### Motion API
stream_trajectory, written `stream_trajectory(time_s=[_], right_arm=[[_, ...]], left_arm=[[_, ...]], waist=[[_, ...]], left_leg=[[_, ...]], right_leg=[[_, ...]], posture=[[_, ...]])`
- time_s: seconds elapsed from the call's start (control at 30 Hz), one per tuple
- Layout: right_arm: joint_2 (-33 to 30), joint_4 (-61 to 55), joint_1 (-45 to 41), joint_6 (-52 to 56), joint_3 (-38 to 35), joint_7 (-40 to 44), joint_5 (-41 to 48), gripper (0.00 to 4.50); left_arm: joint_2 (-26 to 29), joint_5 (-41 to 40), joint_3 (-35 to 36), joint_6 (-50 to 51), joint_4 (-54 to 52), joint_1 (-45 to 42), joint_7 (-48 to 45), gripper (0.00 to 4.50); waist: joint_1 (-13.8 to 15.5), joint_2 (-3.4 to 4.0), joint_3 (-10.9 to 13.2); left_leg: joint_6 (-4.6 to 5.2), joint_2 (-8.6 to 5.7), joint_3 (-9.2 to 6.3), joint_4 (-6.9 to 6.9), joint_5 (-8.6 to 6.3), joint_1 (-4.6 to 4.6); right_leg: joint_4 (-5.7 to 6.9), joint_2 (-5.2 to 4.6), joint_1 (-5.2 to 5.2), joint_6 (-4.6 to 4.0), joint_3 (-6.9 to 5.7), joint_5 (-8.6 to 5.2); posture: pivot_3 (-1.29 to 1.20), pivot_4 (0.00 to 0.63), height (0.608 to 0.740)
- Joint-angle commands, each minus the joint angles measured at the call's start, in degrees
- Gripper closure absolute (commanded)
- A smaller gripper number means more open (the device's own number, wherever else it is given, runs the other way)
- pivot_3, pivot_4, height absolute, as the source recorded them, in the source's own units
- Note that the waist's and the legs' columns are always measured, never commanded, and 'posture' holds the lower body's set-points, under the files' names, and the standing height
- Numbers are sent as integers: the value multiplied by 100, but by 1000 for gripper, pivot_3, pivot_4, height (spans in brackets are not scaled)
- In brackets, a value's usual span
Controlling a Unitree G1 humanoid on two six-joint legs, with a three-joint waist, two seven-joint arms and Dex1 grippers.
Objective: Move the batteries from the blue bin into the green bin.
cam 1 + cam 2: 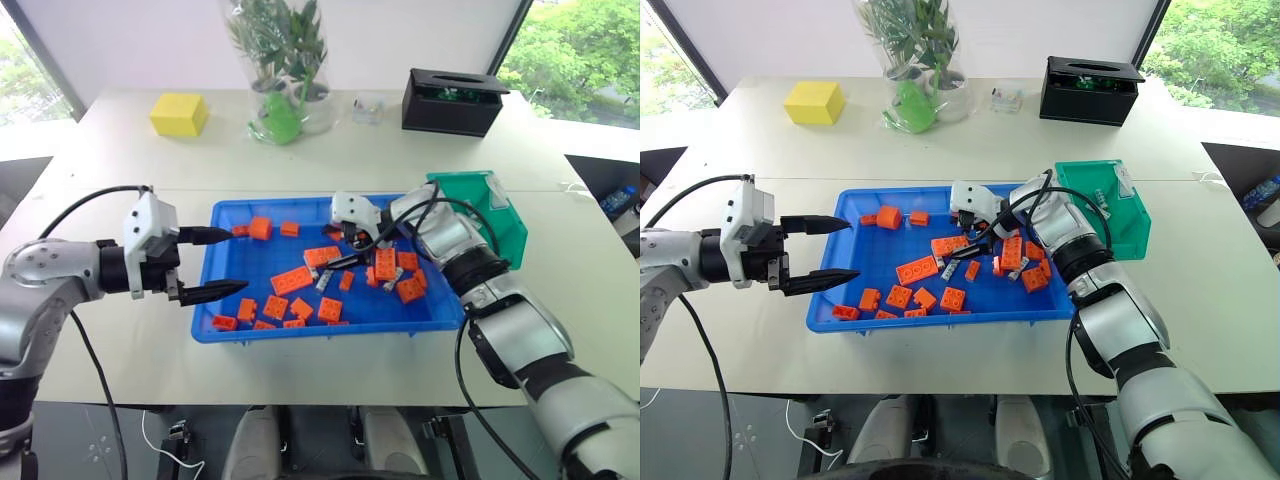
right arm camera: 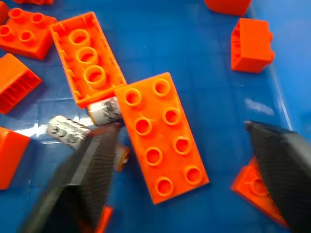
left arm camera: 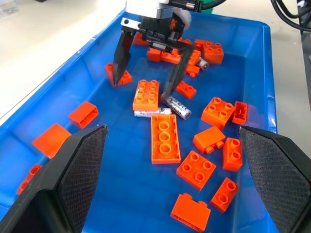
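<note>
Right gripper (image 3: 146, 82), jaws part-open and empty, straddles an orange brick; grey-silver cylindrical batteries (image 3: 176, 106) lie crosswise at one fingertip, toward 9 o'clock; left gripper (image 1: 220, 262) open, empty, farther.

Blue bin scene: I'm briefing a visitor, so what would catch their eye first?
The blue bin mid-table, strewn with orange bricks. The right gripper reaches down into it, fingers spread over a brick beside two batteries. The left gripper hovers open at the bin's left edge.

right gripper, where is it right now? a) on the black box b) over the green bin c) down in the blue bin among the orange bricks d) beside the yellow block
c: the right gripper stands open inside the blue bin, its tips by an orange brick and a battery.
</note>
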Motion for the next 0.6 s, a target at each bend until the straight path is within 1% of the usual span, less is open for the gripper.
stream_trajectory(time_s=[0.03,0.07,0.1,0.2,0.33,0.47,0.57,0.6], right_arm=[[26,-100,-145,-85,-153,106,63,2306],[35,-151,-177,-45,-196,143,113,2841],[48,-190,-214,-4,-239,167,159,3284],[169,-230,-380,179,-389,129,285,3284],[528,-716,-428,530,-451,13,443,3284],[1062,-1331,-161,859,-249,-328,386,3284],[1342,-1584,29,1100,-45,-546,269,3284],[1371,-1624,70,1116,9,-595,232,2847]], left_arm=[[-8,0,191,-139,-91,-24,42,0],[-7,7,189,-152,-75,-32,46,0],[-6,13,185,-164,-61,-40,49,0],[-2,33,157,-200,28,-115,45,0],[1,49,114,-244,123,-200,39,0],[-33,75,62,-263,159,-260,66,0],[-61,95,47,-255,153,-285,77,0],[-69,101,43,-251,157,-300,78,0]], waist=[[-3,0,0],[-4,0,0],[-4,0,0],[-10,0,0],[-25,0,0],[-28,0,0],[-2,0,0],[14,0,0]], left_leg=[[0,0,0,0,0,0],[0,0,-1,0,0,0],[0,0,-1,0,0,0],[0,0,-1,-1,0,0],[0,3,-8,-3,0,1],[-1,4,-9,-7,0,2],[-1,4,-10,-7,0,1],[-2,3,-8,-7,1,1]], right_leg=[[0,0,0,0,0,0],[0,0,-1,0,0,0],[1,0,-1,0,0,0],[1,1,-1,2,0,1],[3,3,-3,5,0,3],[6,7,-6,10,-1,6],[6,6,-4,8,-3,5],[6,4,-3,7,-3,4]], posture=[[0,150,736],[0,150,736],[0,150,736],[0,150,736],[0,150,736],[0,150,736],[0,150,736],[0,150,736]])
